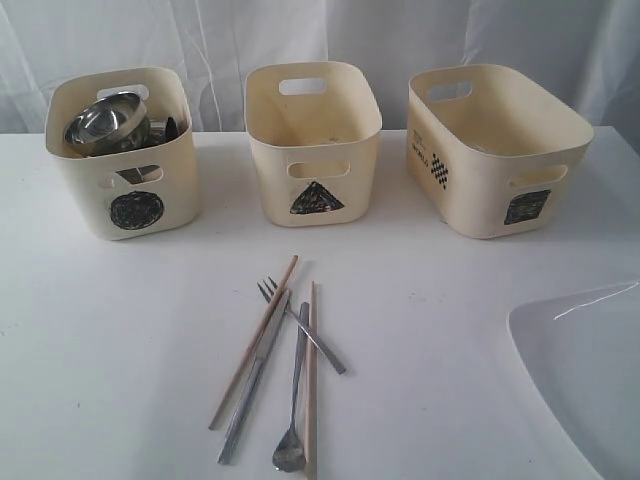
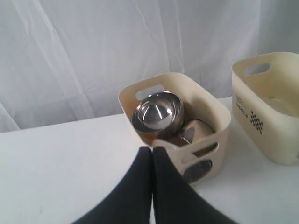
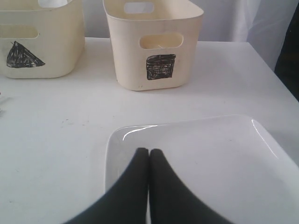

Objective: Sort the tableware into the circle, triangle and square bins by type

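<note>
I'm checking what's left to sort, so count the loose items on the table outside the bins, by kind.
Wooden chopsticks: 2
Fork: 1
Knife: 1
Spoon: 1
White square plate: 1
Total: 6

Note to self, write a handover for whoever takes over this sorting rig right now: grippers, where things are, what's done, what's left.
Left gripper: shut, empty, facing the circle bin.
Right gripper: shut, empty, over the white square plate.
Done: steel bowl and other vessels beneath it sit in the circle bin.
Left: fork, knife, spoon and chopsticks lie crossed before the triangle bin; the plate lies near the square bin.
</note>
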Motion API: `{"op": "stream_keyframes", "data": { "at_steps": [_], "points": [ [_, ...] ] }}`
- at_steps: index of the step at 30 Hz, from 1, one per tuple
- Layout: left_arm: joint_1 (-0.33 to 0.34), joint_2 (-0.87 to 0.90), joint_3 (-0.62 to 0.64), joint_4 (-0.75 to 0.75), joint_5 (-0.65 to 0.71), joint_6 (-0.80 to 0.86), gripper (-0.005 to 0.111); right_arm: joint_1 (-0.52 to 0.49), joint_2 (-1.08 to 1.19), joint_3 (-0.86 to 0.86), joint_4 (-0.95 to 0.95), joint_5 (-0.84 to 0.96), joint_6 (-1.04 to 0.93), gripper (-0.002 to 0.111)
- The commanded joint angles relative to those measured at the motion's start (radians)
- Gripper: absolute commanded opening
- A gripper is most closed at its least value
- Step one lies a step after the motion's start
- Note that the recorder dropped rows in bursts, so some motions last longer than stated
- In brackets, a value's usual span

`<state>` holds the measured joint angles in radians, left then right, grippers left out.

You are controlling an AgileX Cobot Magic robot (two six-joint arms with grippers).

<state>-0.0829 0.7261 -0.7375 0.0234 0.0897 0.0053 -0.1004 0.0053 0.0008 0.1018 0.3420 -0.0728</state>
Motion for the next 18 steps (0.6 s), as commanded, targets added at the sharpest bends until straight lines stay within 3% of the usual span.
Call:
{"op": "stream_keyframes", "data": {
  "at_steps": [1,3,6,8,11,14,16,18],
  "points": [
    [0.001,-0.125,0.065,0.001,0.214,0.001,0.000,0.001,-0.005,-0.001,0.000,-0.006,0.001,0.000],
    [0.001,-0.158,0.069,0.001,0.330,-0.005,0.000,0.001,-0.005,-0.001,0.000,-0.006,0.001,0.000],
    [0.001,-0.171,0.069,0.001,0.383,-0.005,0.000,0.001,-0.005,-0.001,0.000,-0.006,0.001,0.000],
    [0.001,-0.171,0.069,0.100,0.472,-0.014,0.000,0.001,-0.005,-0.001,0.000,-0.006,0.001,0.000],
    [0.001,-0.173,0.099,0.132,0.573,-0.237,0.000,0.001,-0.005,-0.001,0.000,-0.006,0.001,0.000],
    [0.001,-0.168,0.154,0.303,0.481,-0.398,0.000,0.001,-0.005,-0.001,0.000,-0.006,0.001,0.000],
    [0.004,-0.178,0.239,0.485,0.333,-0.657,0.000,0.001,-0.005,-0.001,0.000,-0.006,0.001,0.000],
    [0.024,-0.179,0.284,0.554,0.265,-0.720,0.000,0.001,-0.005,-0.001,0.000,-0.006,0.001,0.000]
  ]
}}
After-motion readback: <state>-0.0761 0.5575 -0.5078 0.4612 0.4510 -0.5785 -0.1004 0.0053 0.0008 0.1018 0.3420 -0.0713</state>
